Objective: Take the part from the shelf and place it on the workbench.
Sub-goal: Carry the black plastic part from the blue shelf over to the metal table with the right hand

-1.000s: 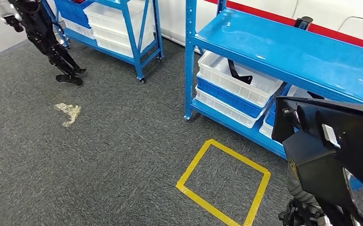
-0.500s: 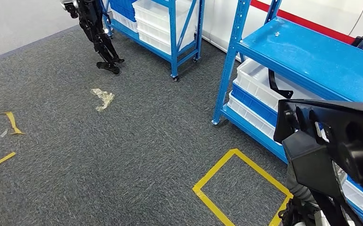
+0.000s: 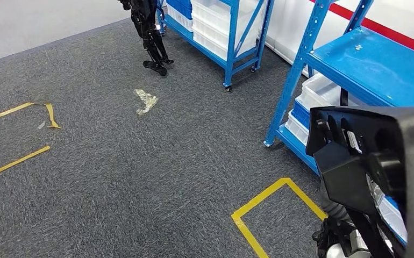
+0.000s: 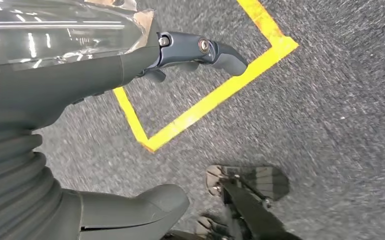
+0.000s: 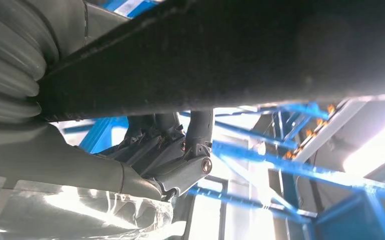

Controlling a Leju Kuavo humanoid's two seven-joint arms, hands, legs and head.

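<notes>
Part (image 3: 377,161), black, held by right robot hand (image 5: 180,160).

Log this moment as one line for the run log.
phase: carrying | right robot hand: holds black part | left robot hand: empty | nearby: blue shelf, yellow floor square

- Right hand (image 3: 336,250) holds the large black part (image 3: 377,161), which blocks the space just above the hand.
- Blue shelf (image 3: 371,67) stands close beyond the part.
- Open grey carpet (image 3: 140,177) spreads to the hand's left, crossed by yellow floor tape (image 3: 258,201).
</notes>
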